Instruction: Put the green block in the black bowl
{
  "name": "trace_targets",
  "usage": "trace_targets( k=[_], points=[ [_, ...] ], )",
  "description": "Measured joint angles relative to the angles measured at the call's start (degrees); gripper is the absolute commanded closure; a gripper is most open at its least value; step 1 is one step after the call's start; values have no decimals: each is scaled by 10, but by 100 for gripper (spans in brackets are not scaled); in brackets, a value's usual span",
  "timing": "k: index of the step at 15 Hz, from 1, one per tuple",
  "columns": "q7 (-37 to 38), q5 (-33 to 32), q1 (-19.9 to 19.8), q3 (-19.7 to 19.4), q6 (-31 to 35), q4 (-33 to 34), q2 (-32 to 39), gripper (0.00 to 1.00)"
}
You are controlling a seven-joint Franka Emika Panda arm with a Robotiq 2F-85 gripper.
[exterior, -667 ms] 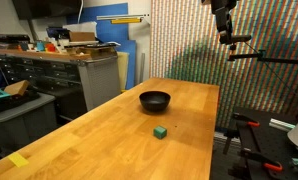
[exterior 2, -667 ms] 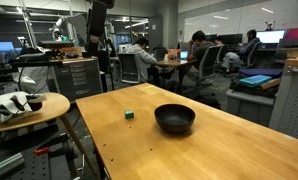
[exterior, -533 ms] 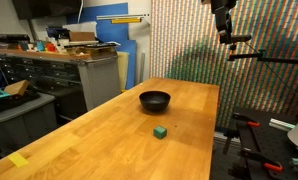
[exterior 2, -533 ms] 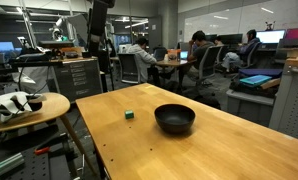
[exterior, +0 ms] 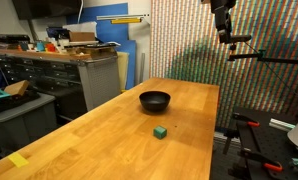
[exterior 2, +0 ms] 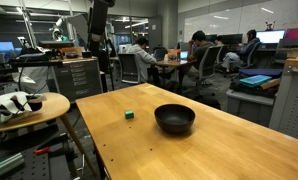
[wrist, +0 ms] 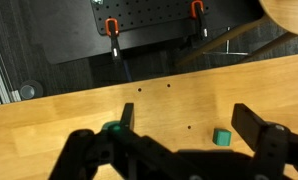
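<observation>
Green first: lower the wide-open, empty gripper [wrist: 186, 118] straight over the tiny solid green cube [wrist: 222, 137] at lower right, squeeze softly, carry to the round shiny black bowl [exterior: 155, 100].

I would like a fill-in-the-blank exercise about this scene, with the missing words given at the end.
The green block lies on the ___ table. The block is ___ the black bowl, not inside it. In the wrist view the gripper is ___ and holds nothing.
Missing words: wooden; outside; open.
</observation>
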Motion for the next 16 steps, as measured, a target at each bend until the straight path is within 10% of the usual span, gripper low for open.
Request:
trace_targets(
  k=[7, 16],
  points=[
    [56, 0, 0, 27, 44, -1, 55, 0],
    [315, 0, 22, 111, 183, 46, 214, 0]
  ],
)
